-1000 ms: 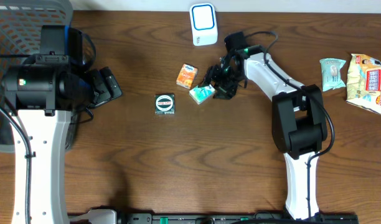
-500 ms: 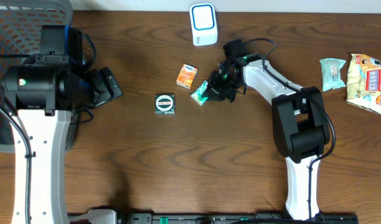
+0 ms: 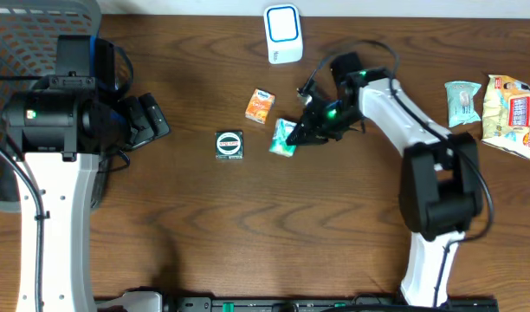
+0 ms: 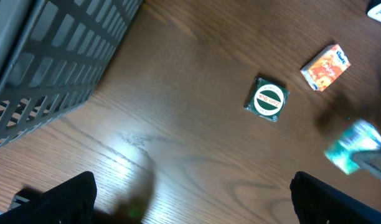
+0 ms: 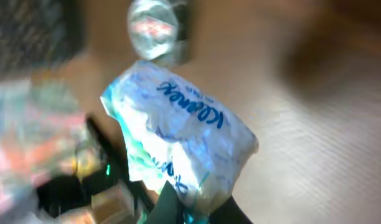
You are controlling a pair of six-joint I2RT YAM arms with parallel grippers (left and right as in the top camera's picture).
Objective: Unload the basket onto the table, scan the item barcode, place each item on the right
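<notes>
The item is a white and teal Kleenex tissue packet [image 3: 282, 138]. My right gripper [image 3: 301, 132] is shut on one end of it near the table's middle. The right wrist view shows the packet [image 5: 178, 134] in the middle of the frame, its lettering readable, with its lower end pinched in the right gripper [image 5: 193, 208]. The packet [image 4: 355, 144] also shows as a blur at the right of the left wrist view. A white scanner with a blue face [image 3: 283, 33] stands at the back edge. My left gripper [image 3: 150, 121] waits at the left, open and empty, its fingers [image 4: 60, 199] wide apart above bare wood.
An orange packet [image 3: 260, 105] and a square green item with a round white label [image 3: 229, 145] lie left of the held packet. A grey basket [image 3: 31, 52] fills the back left corner. A teal packet [image 3: 462, 102] and a yellow snack bag [image 3: 507, 113] lie at the far right.
My right gripper has shut on the tissue packet and raised it off the table, shifting it slightly toward the front. The left arm has not moved.
</notes>
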